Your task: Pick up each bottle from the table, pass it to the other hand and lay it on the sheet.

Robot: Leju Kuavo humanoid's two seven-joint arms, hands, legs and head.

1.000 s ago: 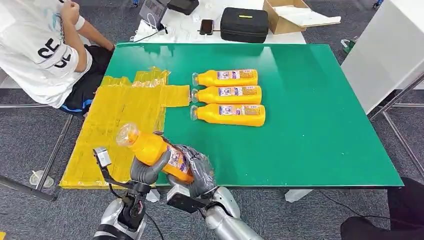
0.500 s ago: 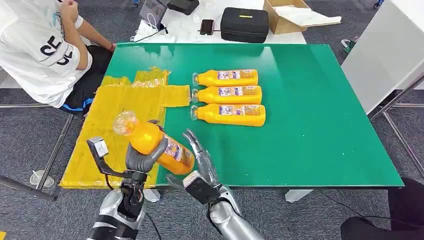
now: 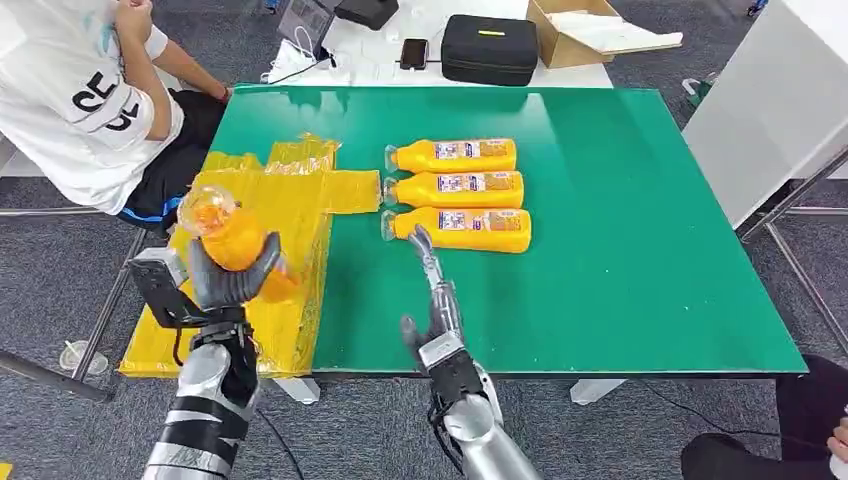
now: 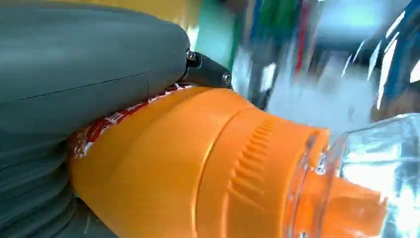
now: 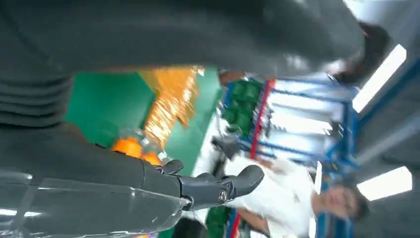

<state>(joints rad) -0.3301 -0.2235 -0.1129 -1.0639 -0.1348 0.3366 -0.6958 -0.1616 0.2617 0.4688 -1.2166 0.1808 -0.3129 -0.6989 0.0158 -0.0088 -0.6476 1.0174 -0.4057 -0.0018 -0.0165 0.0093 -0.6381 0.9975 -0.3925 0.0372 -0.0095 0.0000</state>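
Orange bottle (image 3: 232, 238) in left robot hand (image 3: 232, 281)

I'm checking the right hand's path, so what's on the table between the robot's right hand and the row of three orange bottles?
In the head view, nothing: bare green table separates the open right hand from the nearest orange bottle; its raised fingertips appear to overlap the bottle near its neck.

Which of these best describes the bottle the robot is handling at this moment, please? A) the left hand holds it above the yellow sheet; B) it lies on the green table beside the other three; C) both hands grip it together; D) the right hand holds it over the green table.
A: the left hand grips the orange bottle over the yellow sheet, while the right hand is empty with its fingers spread.
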